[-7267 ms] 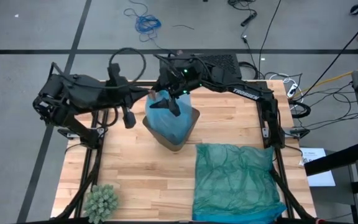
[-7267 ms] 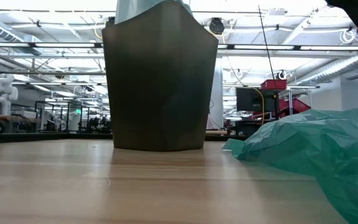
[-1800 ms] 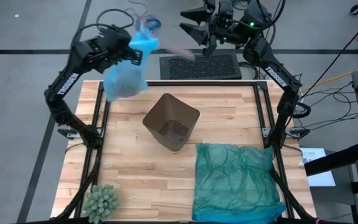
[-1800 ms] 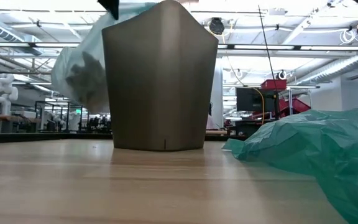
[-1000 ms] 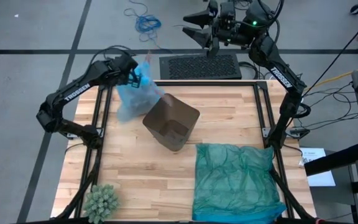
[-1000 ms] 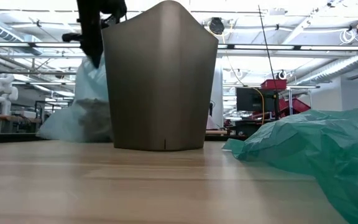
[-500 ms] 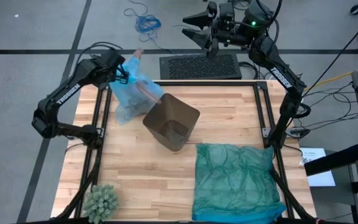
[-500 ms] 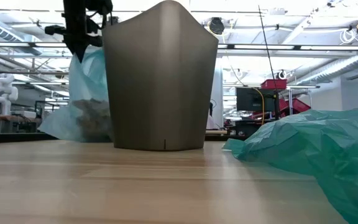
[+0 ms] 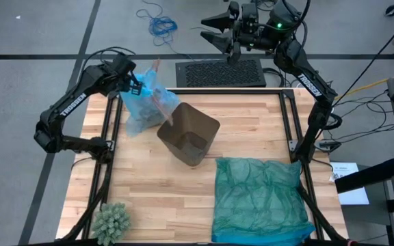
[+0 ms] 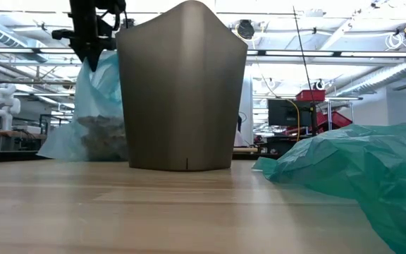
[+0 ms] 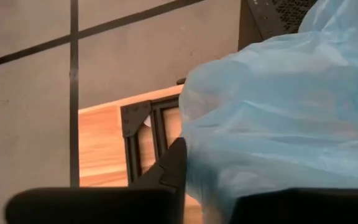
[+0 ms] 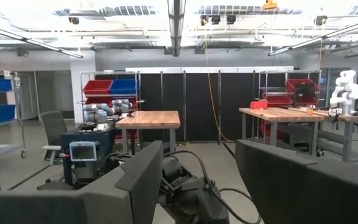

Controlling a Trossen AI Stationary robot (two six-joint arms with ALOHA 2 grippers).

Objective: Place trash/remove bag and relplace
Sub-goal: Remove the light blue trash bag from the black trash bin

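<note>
A: High view? Landmark is the brown bin (image 9: 189,137).
B: Light blue bag (image 9: 142,106) sits on the bench (image 9: 149,191) against the bin's far-left side. Left tool (image 9: 134,83) at the bag's top; can't tell whether it grips. Right tool (image 9: 226,37) is raised well beyond the bin, fingers spread, empty.
A: Low view?
B: Bag (image 10: 94,120) left of the bin (image 10: 182,85), brown trash (image 10: 101,134) inside it.

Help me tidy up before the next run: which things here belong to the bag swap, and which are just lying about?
Job: light blue bag of trash at the left gripper; brown bin; teal bag; right gripper, raised beyond the table.
Lying about: green spiky ball; floor cables.
</note>
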